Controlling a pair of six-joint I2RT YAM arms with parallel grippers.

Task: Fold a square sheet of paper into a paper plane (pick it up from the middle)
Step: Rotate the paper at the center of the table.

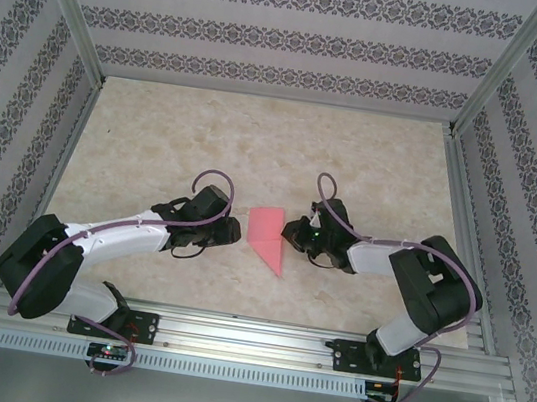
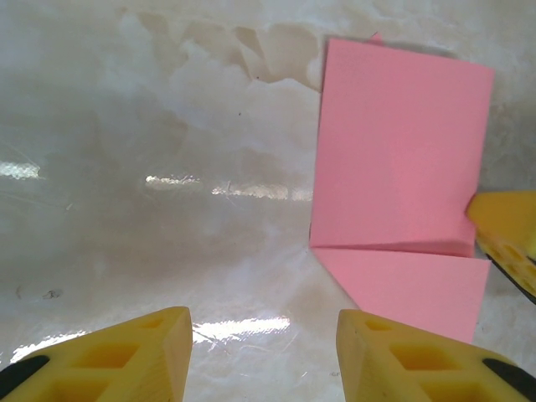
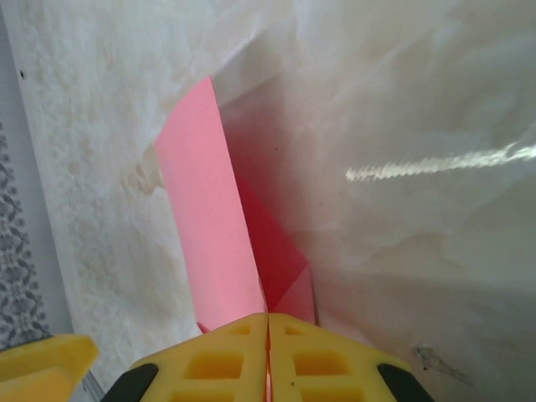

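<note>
Paper-folding: clamping the thin pink-red square sheet of paper (image 1: 269, 233) at its right edge with the right gripper (image 3: 268, 322), yellow fingers (image 3: 218, 360) pressed together on a raised flap, the rest lying on the beige marbled tabletop (image 1: 157, 134). Hovering the left gripper (image 2: 264, 322) just left of the sheet, jaws apart, empty. Likely needing slow carrying-over, matching edges before creasing.

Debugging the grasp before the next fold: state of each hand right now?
Left hand: open, holding nothing.
Right hand: closed on the thin folded pink-red sheet of paper.
</note>
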